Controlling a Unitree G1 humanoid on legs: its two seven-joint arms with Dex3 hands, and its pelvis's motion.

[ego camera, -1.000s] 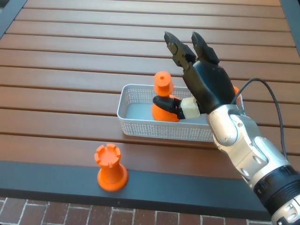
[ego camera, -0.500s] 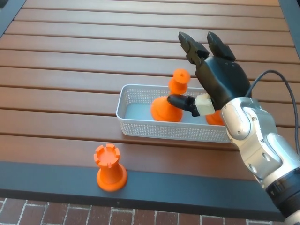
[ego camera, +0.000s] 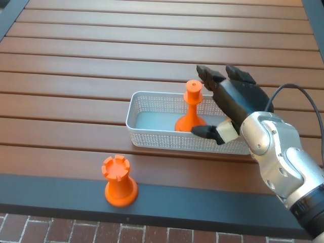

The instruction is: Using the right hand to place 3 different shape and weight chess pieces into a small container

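Right of centre, a pawn (ego camera: 192, 108) stands inside the mesh basket (ego camera: 152, 135); the right robot hand (ego camera: 230, 109) is spread beside it. Lower left, the rook (ego camera: 119, 180) waits on the bench (ego camera: 76, 66).

Slatted wooden table (ego camera: 76, 61), basket (ego camera: 152, 136), rook (ego camera: 119, 180)

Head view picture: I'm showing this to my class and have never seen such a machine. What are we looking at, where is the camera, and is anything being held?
The camera sits on a humanoid robot's head, looking down at a slatted wooden table. The black hand on a silver arm is the robot's right hand; its fingers are apart and it holds nothing. Beside it, an orange pawn-like chess piece stands upright inside a small white mesh basket. Another orange piece, a rook, stands outside near the table's front edge. The left hand is not in view.
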